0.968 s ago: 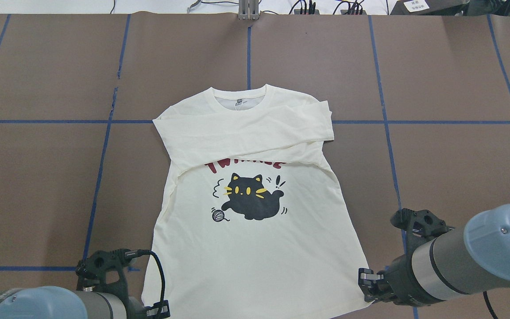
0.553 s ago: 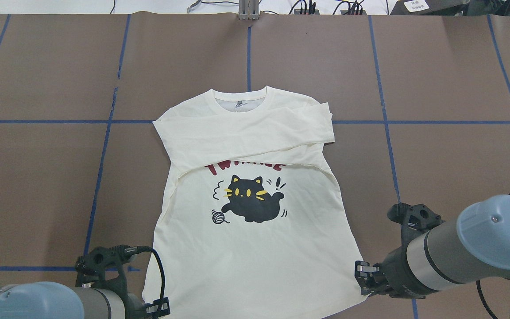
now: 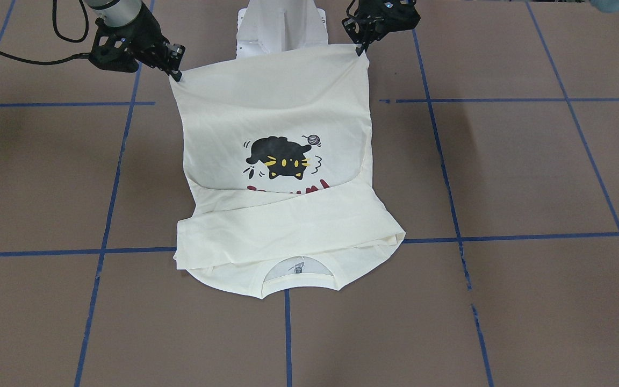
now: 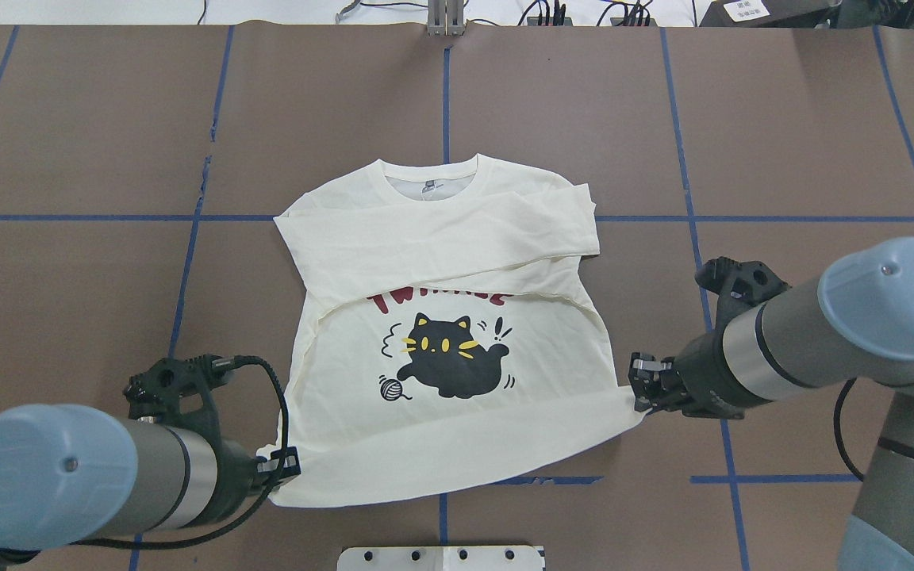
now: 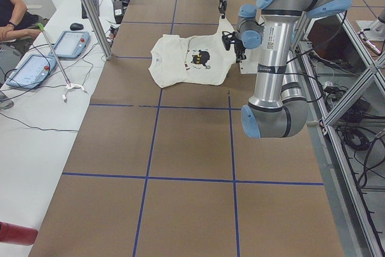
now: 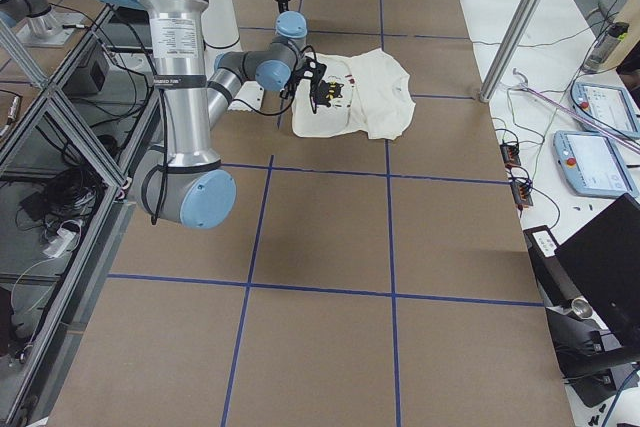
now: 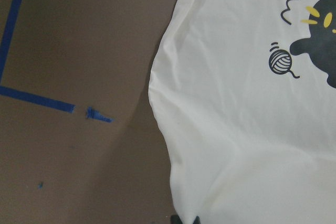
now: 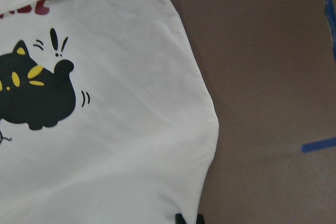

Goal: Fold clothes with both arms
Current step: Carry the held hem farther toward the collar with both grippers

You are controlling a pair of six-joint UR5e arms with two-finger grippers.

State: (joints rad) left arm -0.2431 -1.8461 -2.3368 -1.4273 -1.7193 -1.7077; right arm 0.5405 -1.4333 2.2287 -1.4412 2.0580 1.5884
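The cream long-sleeved T-shirt (image 4: 457, 428) lies print-up mid-table, collar at the far side. Both sleeves are folded across the chest and cover the top of the red lettering above the black cat (image 4: 445, 353). My left gripper (image 4: 286, 464) is shut on the near-left hem corner, and my right gripper (image 4: 638, 388) is shut on the near-right hem corner. The hem hangs raised between them, off the table. In the front-facing view the left gripper (image 3: 361, 49) and right gripper (image 3: 177, 73) pinch the same corners of the shirt (image 3: 272, 107). Each wrist view shows cloth (image 7: 241, 129) (image 8: 105, 129) stretching from the fingertips.
The white pedestal base (image 4: 441, 557) sits at the near table edge under the raised hem. Blue tape lines (image 4: 445, 87) grid the brown table. Cables lie along the far edge. A seated person (image 5: 12, 10) and teach pendants (image 5: 72, 43) are at a side bench beyond a metal post (image 5: 90, 10).
Both grippers have moved away from the near edge toward the collar, carrying the hem corners. The lower hem has shifted forward.
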